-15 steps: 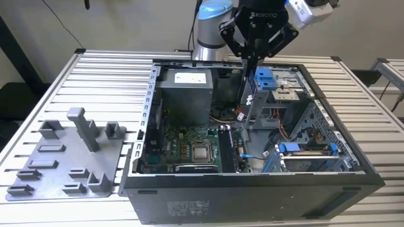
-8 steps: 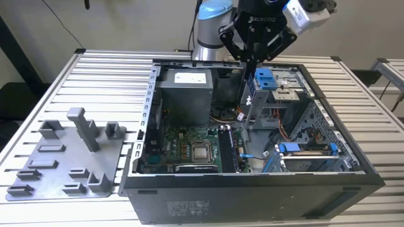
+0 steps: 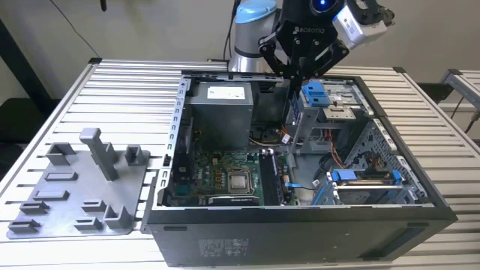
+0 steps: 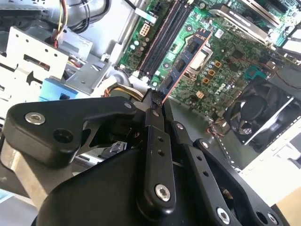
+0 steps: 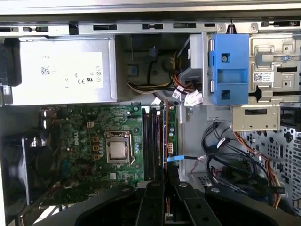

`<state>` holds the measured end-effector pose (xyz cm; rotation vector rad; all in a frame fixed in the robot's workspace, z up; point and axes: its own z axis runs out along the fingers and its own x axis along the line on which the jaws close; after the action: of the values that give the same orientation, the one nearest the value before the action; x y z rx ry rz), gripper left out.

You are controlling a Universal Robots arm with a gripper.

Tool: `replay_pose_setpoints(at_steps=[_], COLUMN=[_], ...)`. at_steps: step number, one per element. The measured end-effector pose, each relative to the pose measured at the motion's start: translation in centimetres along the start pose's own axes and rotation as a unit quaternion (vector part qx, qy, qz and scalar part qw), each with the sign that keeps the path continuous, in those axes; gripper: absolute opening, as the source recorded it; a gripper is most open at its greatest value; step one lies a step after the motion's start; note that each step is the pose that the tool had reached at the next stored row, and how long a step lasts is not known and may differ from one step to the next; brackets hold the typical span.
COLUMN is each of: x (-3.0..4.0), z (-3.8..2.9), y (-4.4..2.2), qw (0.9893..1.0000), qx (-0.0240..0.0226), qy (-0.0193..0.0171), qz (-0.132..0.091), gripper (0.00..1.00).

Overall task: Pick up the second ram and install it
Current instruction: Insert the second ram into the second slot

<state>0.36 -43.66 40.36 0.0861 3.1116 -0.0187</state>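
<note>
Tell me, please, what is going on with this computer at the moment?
The robot arm's gripper is shut on the second ram, gripping it near its middle above the open computer case. In the first wrist view the stick hangs edge-on over the motherboard, roughly in line with the memory slots, and it is not yet seated. The grey fixture tray lies on the table at the exterior view's left of the case.
</note>
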Motion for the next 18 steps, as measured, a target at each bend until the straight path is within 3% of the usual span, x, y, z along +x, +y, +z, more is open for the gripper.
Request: replay_pose_setpoints(at_steps=[11,18], x=[-0.01,0.02], z=[0.08,0.96], y=[0.0,0.01], qw=[1.0,1.0], qx=[-0.0007,-0.0007], qy=[0.0,0.0], qz=[0.0,0.0], gripper=[0.14,0.14])
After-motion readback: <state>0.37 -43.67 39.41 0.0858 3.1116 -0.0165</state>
